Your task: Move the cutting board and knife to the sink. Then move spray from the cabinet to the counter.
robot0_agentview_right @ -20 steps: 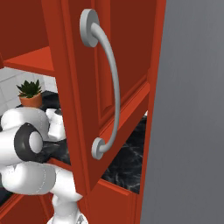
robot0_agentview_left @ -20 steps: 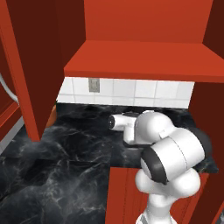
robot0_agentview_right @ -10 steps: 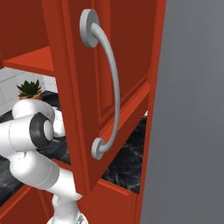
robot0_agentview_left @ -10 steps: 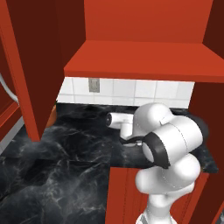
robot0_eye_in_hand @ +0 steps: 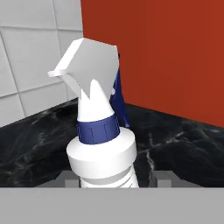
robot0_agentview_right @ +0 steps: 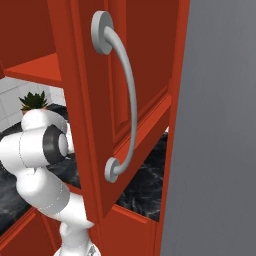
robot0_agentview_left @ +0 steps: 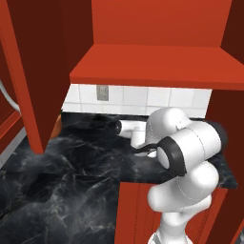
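The hand [robot0_eye_in_hand: 116,177] has its two dark finger tips on either side of the spray [robot0_eye_in_hand: 101,144] bottle's ribbed white body, but the tips barely show, so a firm grip cannot be told. The slim bottle stands upright on the glossy black marble counter [robot0_eye_in_hand: 175,140], with a dark blue collar and white pointed nozzle, near white wall tiles [robot0_eye_in_hand: 26,57]. In the left base view the red cabinet [robot0_agentview_left: 157,64] shelf overhangs the arm. The right base view shows a red door [robot0_agentview_right: 115,100] with a curved silver handle [robot0_agentview_right: 125,95] and a potted plant [robot0_agentview_right: 34,101].

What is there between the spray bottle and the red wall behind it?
In the hand view, a dark blue item stands between the spray and the red wall.
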